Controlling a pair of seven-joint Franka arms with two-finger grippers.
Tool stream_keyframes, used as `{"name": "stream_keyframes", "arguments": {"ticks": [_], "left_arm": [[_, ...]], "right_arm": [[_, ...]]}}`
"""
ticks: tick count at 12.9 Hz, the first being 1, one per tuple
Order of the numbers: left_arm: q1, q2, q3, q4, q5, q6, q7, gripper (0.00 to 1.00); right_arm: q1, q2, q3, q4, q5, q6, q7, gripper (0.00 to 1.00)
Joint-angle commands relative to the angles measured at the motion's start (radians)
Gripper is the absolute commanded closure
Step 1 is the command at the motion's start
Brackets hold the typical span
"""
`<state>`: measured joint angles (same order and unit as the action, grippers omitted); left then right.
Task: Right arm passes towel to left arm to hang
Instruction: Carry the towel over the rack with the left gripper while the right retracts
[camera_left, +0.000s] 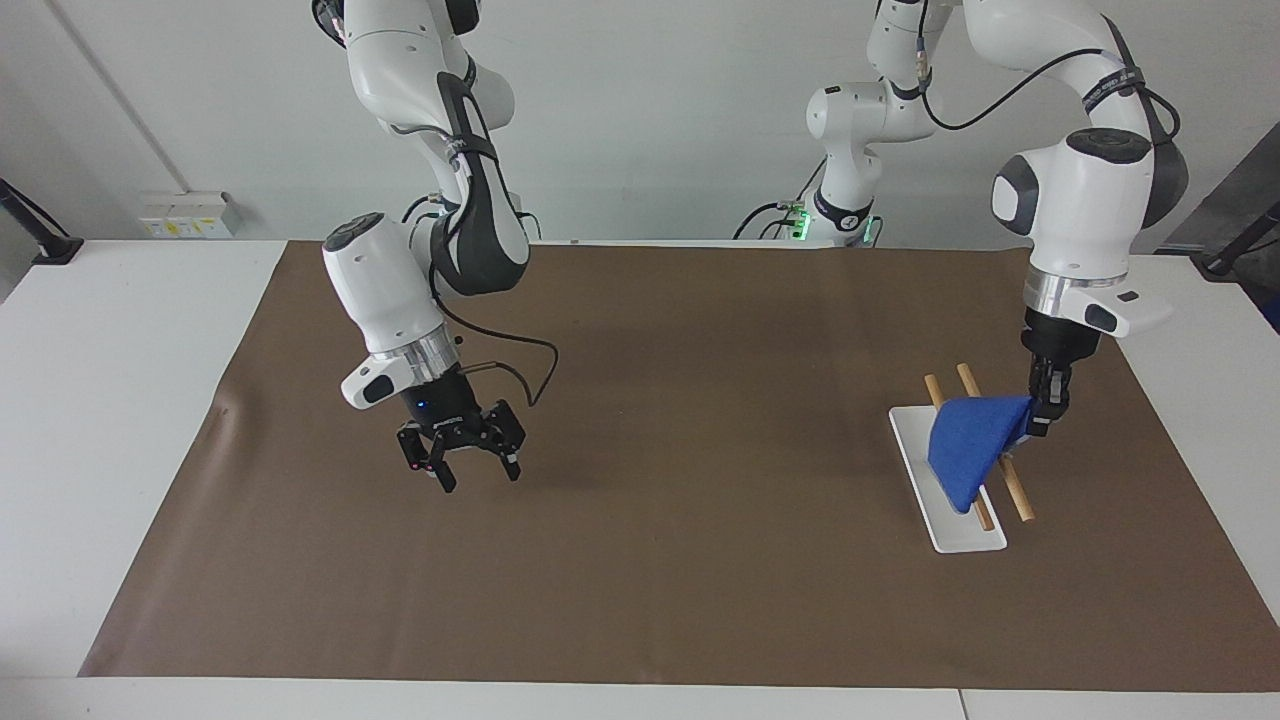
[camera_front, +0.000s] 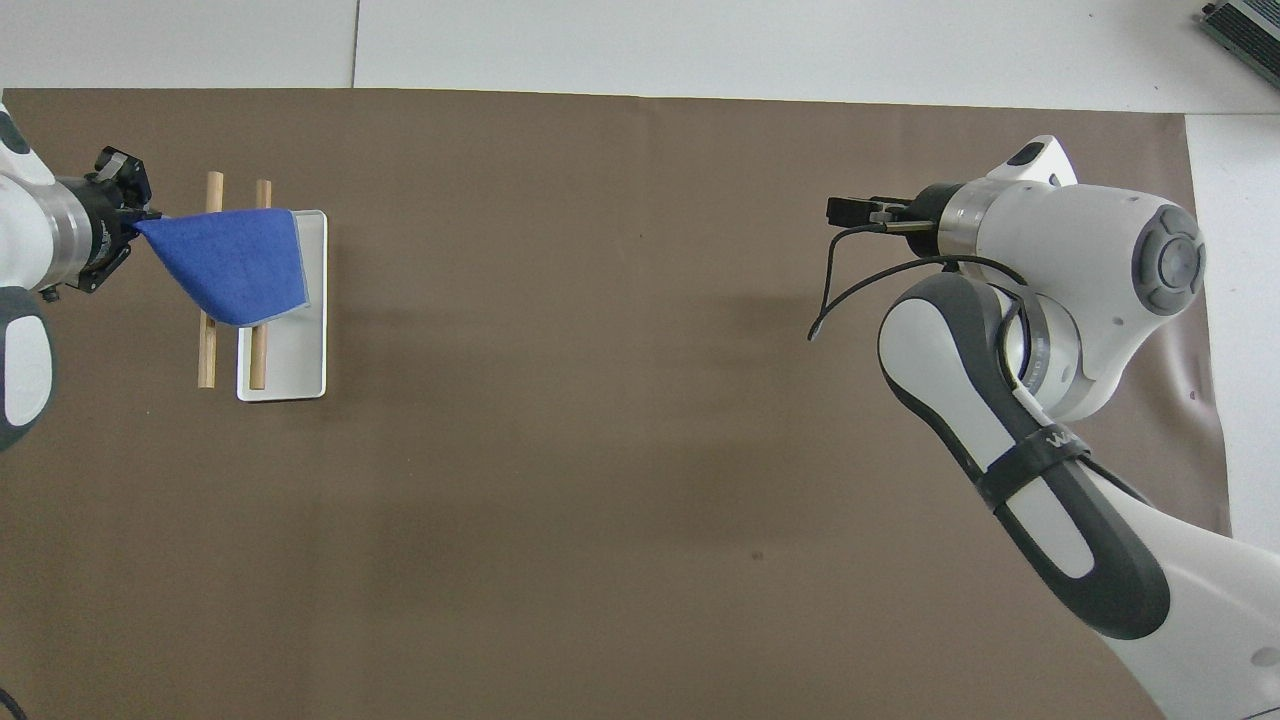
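Note:
My left gripper (camera_left: 1038, 418) is shut on a corner of the bright-blue towel (camera_left: 968, 448). The towel hangs down from it over the two wooden rods (camera_left: 1015, 495) of a white rack tray (camera_left: 965, 535) at the left arm's end of the table. In the overhead view the left gripper (camera_front: 138, 217) holds the towel (camera_front: 235, 265) spread across both rods (camera_front: 207, 350) and the tray's edge (camera_front: 290, 370). I cannot tell whether the towel rests on the rods. My right gripper (camera_left: 478, 476) is open and empty, low over the mat toward the right arm's end; it also shows in the overhead view (camera_front: 848, 210).
A brown mat (camera_left: 700, 580) covers most of the white table (camera_left: 120, 330). My left arm's white base with green lights (camera_left: 850, 190) stands at the robots' edge of the table. A black cable (camera_left: 520, 350) loops from the right wrist.

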<state>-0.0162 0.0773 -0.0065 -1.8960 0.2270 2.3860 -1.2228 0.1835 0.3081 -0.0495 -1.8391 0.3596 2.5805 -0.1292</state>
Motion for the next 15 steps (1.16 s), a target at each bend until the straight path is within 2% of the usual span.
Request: {"name": "stream_keyframes", "arguments": {"ticks": [1,3,5,9,11,13,15], "left_arm": [[0.001,0.006,0.005,0.034,0.069,-0.042,0.011,1.00],[0.001,0.007,0.005,0.034,0.100,-0.034,0.016,1.00],[0.008,0.009,0.020,0.032,0.100,-0.015,0.102,1.00],[0.021,0.041,0.026,0.026,0.094,0.061,0.155,1.00],[0.021,0.058,0.026,0.026,0.094,0.078,0.155,1.00],[0.022,0.073,0.026,0.026,0.092,0.111,0.154,1.00],[0.024,0.076,0.026,0.023,0.092,0.119,0.155,1.00]], "right_arm": [[-0.016,-0.032,-0.058,0.081,-0.161,-0.213,0.052,0.00],[-0.061,-0.064,-0.046,0.144,-0.295,-0.362,0.144,0.00],[-0.068,-0.108,-0.050,0.159,-0.340,-0.475,0.221,0.00],[-0.192,-0.219,-0.018,0.168,-0.343,-0.667,0.249,0.00],[-0.251,-0.238,0.010,0.227,-0.344,-0.796,0.255,0.00],[-0.234,-0.274,-0.015,0.257,-0.347,-0.891,0.284,0.00],[-0.219,-0.340,-0.021,0.233,-0.355,-0.942,0.316,0.00]]}}
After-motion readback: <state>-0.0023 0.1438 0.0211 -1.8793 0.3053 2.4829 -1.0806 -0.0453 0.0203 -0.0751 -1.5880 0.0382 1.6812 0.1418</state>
